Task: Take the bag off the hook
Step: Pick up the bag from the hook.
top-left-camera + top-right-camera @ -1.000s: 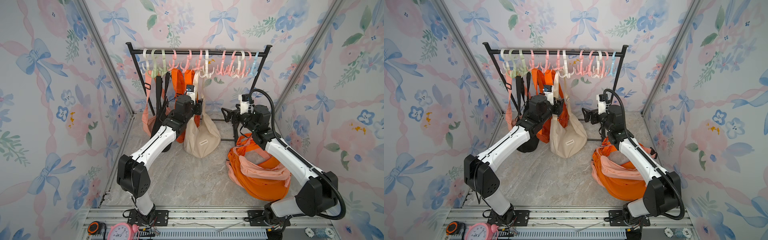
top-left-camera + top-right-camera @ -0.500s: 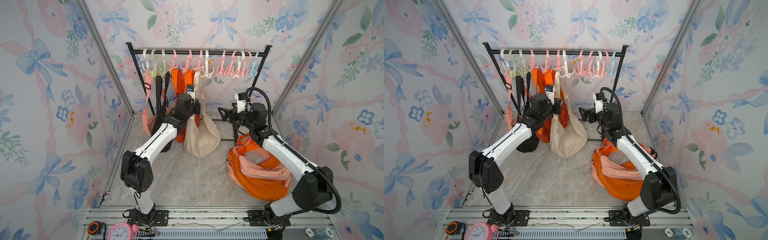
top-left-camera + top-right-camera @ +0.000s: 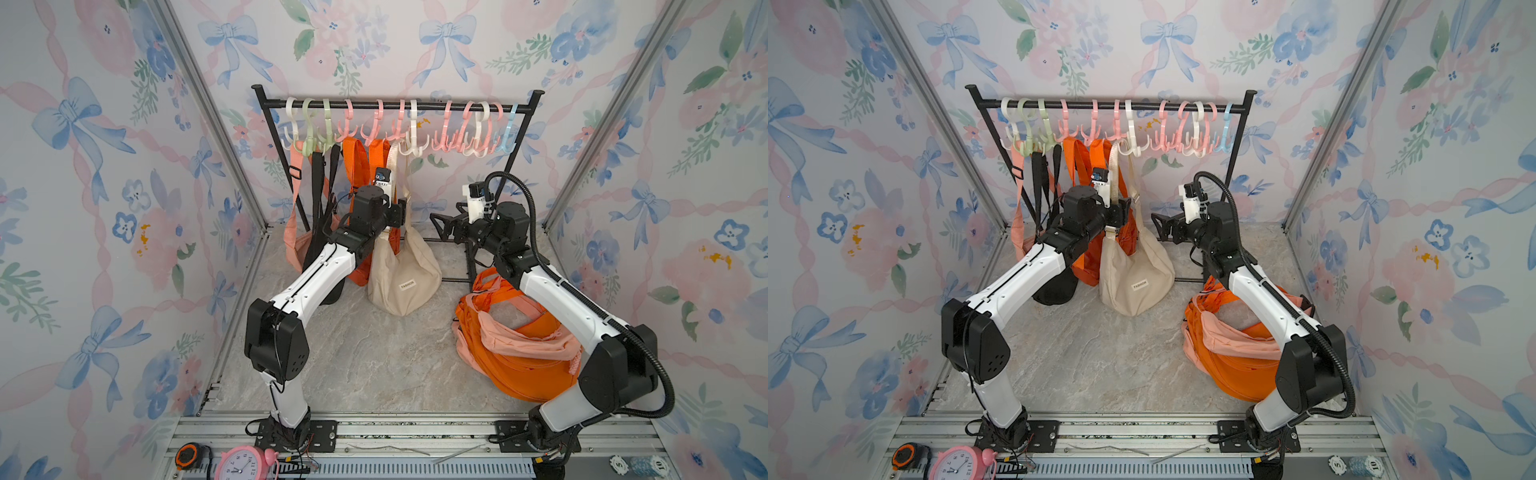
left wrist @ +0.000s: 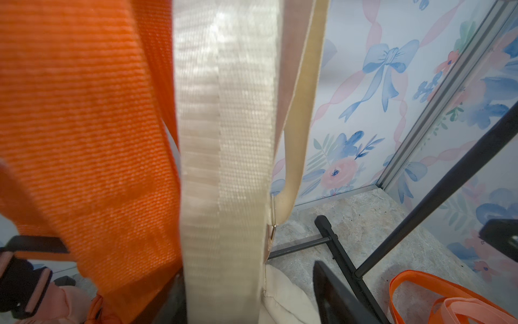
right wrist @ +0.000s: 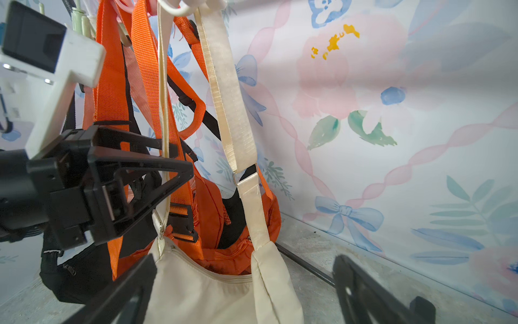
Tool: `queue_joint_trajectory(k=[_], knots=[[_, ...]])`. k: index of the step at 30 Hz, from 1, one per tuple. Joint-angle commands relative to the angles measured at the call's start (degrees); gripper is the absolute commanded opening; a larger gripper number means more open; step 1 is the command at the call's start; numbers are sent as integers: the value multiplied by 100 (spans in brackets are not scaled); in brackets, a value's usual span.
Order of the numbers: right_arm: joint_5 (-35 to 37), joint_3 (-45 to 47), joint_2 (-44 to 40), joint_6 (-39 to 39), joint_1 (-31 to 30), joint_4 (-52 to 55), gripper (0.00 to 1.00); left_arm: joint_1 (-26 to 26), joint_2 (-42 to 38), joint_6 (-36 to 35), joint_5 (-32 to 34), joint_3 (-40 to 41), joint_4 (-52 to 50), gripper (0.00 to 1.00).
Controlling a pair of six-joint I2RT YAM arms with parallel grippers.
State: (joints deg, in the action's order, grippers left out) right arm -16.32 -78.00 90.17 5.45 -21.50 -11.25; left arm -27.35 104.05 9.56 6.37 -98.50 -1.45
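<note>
Left claw (image 4: 252, 297) seemingly astride cream strap (image 4: 224, 140)

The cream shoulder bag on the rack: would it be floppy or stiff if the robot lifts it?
Probably floppy: the cream shoulder bag sags into a rounded, creased pouch. Its woven strap hangs limp from the white hook, so once lifted it would likely swing and fold.
</note>
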Motion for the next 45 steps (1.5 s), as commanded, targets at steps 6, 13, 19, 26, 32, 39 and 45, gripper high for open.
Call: queue_joint_trajectory(k=[6,13,19,26,32,39,45], knots=[[-91,-136,22,-83,-50,-71,100,46,158,-261,321,-117,-83,40],[-210,-198,122,-140,-64,-114,100,50,17,-323,248,-82,-41,0],[-429,-348,363,-125,-81,-271,100,55,-335,-299,80,130,144,0],[-583,-665,761,-105,-213,-658,99,55,-748,-253,-92,346,232,0],[-645,-1164,1077,-127,-327,-705,98,64,-1111,-236,-34,686,392,0],[-328,-2003,1633,-155,-430,-563,98,90,-1353,-182,-65,845,421,0],[-302,-2915,2230,-212,-425,-158,99,133,-1491,-166,-82,953,418,0]])
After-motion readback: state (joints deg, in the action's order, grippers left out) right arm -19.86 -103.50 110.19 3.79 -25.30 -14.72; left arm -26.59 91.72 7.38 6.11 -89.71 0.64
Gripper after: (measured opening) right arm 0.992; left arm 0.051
